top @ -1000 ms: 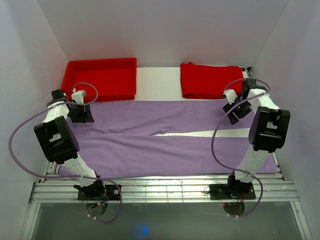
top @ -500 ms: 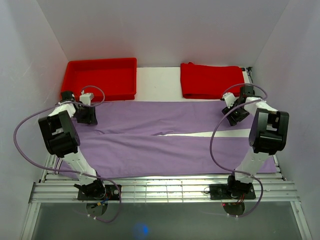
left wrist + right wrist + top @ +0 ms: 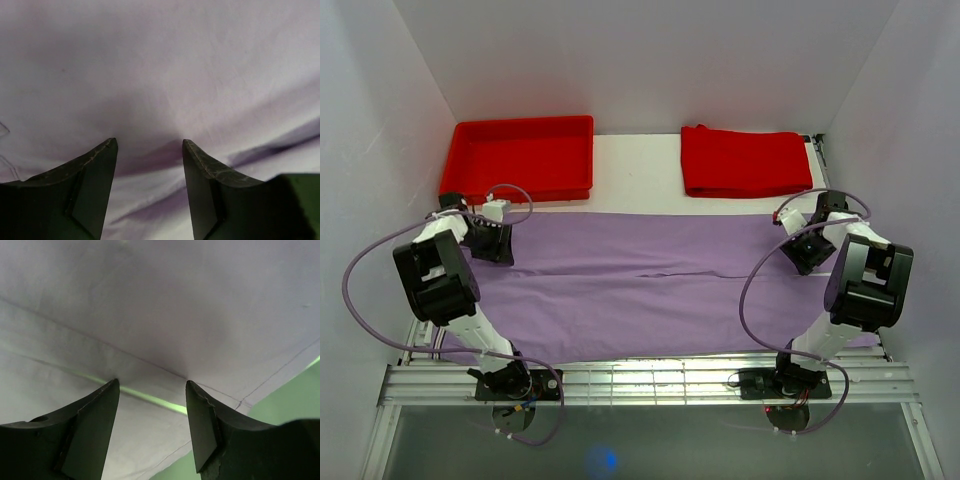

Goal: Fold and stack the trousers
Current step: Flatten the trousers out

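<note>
The lilac trousers [image 3: 650, 280] lie flat across the table, legs side by side and nearly touching. My left gripper [image 3: 492, 243] rests on their far left part. In the left wrist view the left gripper [image 3: 149, 145] has its jaws apart, tips down on wrinkled fabric [image 3: 160, 75]. My right gripper [image 3: 807, 252] rests on the trousers' far right part. In the right wrist view the right gripper [image 3: 152, 385] has its jaws apart over the fabric [image 3: 150, 305], with a thin greenish gap between two cloth edges running between the fingers.
A red plastic tray [image 3: 520, 155] stands at the back left, just beyond the trousers' far edge. A folded red cloth [image 3: 742, 160] lies at the back right. White walls close in on both sides. A metal rail [image 3: 650, 380] runs along the near edge.
Both grippers have moved toward the near side. The trousers' far leg came with them, and the white gap between the legs has closed to a thin line.
</note>
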`<state>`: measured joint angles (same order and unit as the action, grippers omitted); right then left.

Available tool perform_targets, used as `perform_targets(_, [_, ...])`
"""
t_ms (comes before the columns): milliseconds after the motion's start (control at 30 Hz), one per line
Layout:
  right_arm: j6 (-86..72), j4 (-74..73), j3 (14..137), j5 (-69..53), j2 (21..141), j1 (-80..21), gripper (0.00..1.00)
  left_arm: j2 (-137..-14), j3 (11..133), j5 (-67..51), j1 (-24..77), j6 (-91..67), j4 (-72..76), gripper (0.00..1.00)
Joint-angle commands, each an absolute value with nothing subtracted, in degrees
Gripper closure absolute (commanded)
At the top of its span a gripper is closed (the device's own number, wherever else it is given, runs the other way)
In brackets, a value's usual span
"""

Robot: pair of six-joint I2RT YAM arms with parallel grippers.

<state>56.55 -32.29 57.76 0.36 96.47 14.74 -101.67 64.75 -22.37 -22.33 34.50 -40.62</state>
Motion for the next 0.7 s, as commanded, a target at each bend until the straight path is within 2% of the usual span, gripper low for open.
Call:
perform_targets(0, [60.64, -45.07, 59.75, 0.62, 95.10, 15.91, 0.37, -97.21, 69.77, -27.50, -23.82, 42.09, -49.82, 0.34])
perform_targets(100, [64.68, -49.73, 65.99, -3.78, 94.04, 17.14, 0.30, -95.98, 77.59, -33.47, -25.83, 47.98, -52.73, 0.24])
perform_targets(200, [67.84, -51.24, 71.97, -4.57, 95.62, 17.75, 0.25, -97.82, 85.15, -34.89, -26.63, 49.92, -52.65, 0.24])
perform_targets(267, [68.81, -51.94, 77.04, -5.09, 97.37, 17.93, 0.25, -99.31, 88.94, -35.24, -26.89, 50.80, -51.60, 0.26])
perform_targets(533, [74.69, -55.80, 96.93, -7.90, 112.84, 17.84, 0.23, -108.00, 96.23, -48.51, -30.67, 57.38, -48.08, 0.27])
perform_targets(667, [75.15, -55.46, 103.70, -9.32, 121.09, 17.84, 0.23, -111.26, 98.52, -54.48, -32.25, 56.52, -46.85, 0.22])
